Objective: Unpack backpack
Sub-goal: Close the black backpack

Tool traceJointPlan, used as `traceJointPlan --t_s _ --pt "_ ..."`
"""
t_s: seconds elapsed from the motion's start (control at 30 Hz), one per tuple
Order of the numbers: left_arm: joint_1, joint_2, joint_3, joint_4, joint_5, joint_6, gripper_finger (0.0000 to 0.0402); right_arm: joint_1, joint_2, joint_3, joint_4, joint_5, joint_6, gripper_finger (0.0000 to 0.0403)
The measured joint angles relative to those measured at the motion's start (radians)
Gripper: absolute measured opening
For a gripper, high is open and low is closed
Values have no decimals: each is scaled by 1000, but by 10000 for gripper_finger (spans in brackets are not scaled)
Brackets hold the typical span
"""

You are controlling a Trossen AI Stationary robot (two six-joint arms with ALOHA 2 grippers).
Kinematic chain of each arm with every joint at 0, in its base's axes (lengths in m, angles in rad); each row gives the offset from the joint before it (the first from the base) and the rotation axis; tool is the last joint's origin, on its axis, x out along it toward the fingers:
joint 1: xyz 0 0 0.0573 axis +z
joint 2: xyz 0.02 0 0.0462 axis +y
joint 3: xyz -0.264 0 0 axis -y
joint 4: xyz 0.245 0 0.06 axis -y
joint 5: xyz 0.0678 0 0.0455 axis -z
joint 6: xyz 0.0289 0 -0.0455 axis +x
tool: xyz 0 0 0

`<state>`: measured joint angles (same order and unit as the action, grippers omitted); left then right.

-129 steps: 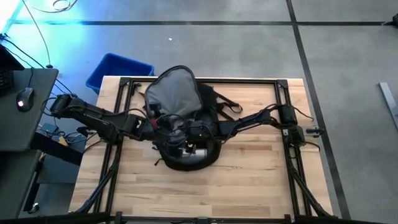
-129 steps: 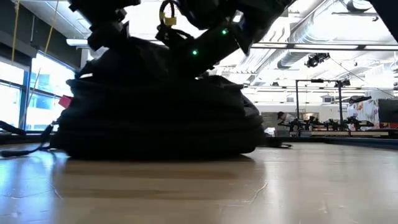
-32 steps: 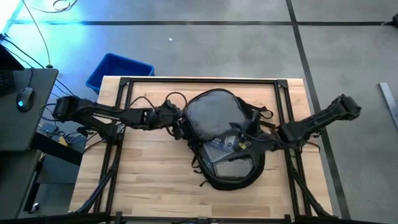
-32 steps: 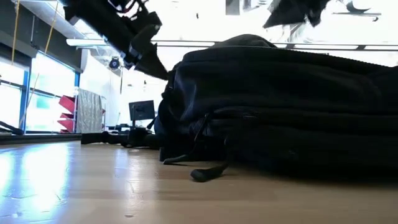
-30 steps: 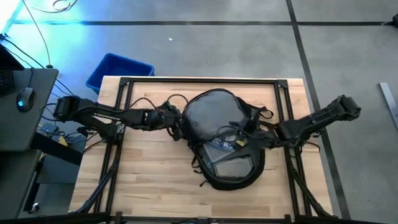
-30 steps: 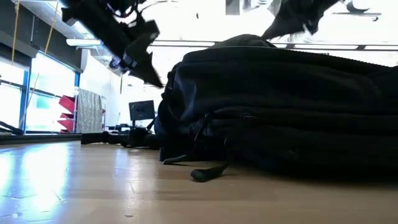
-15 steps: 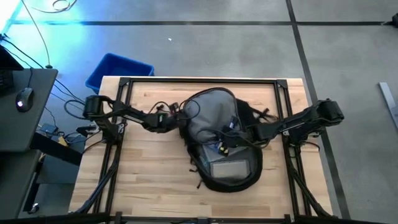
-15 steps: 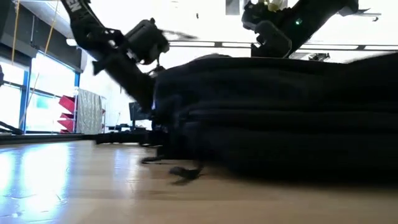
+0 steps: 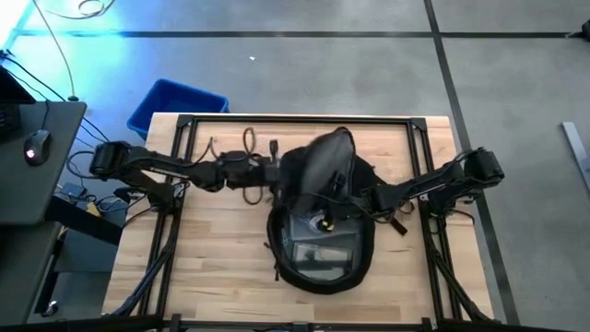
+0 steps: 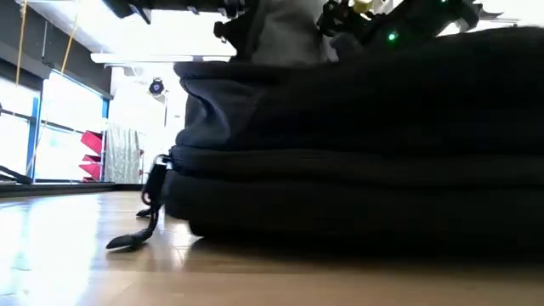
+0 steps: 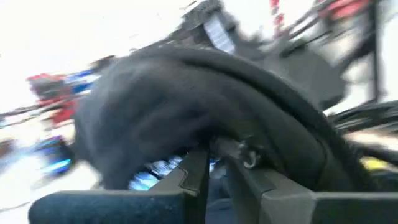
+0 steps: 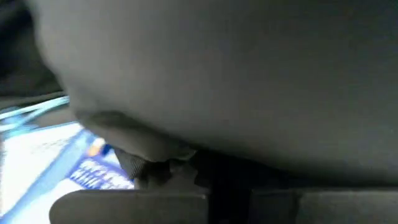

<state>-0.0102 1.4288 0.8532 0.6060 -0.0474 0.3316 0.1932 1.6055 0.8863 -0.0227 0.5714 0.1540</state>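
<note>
The black backpack (image 9: 277,247) lies on its back mid-table, its mouth open upward. Its flap (image 9: 323,166), grey lining showing, stands raised at the far end. My left gripper (image 9: 279,171) reaches in level from the table's left and is shut on the flap's edge. My right gripper (image 9: 324,221) comes from the right and sits shut inside the open mouth, under the flap. A clear flat packet (image 9: 318,254) with printed things lies in the backpack. In the low view the backpack (image 10: 357,170) fills the middle and right of the picture. My left gripper pinches the flap's zippered edge (image 11: 230,146) between its two fingers (image 11: 196,174), coming level from the table's left. The flap arches up over the fingers while the backpack's body rests on the table. My right gripper lies under the grey lining (image 12: 217,74); whether its shut fingers hold anything cannot be told.
A blue bin (image 9: 175,103) stands on the floor beyond the table's far left corner. Bare wood (image 9: 203,277) lies near and left of the backpack. A loose zipper pull (image 10: 140,223) trails from the backpack onto the table. Black straps (image 9: 396,221) lie at its right.
The backpack has slid toward the table's left and turned a little. Its flap, which lay spread open, now stands raised and narrow. My left gripper has risen, tipped up to level and gone toward the flap. My right gripper has gone left and down into the mouth.
</note>
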Motion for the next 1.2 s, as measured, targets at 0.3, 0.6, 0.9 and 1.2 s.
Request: traceJointPlan --t_s 0.3,0.6,0.9,1.2 --pt "-100 22 -3 -93 207 -112 13 -13 14 -5 81 289 -114 0" --pt "-233 15 -2 -286 -80 -107 9 -22 35 -5 238 356 -600 0" --pt "-309 24 -6 -517 -496 -259 9 83 21 -3 -124 442 -292 0" --pt "-305 29 -5 -828 -840 -461 9 243 -64 -1 -243 241 -6 0"
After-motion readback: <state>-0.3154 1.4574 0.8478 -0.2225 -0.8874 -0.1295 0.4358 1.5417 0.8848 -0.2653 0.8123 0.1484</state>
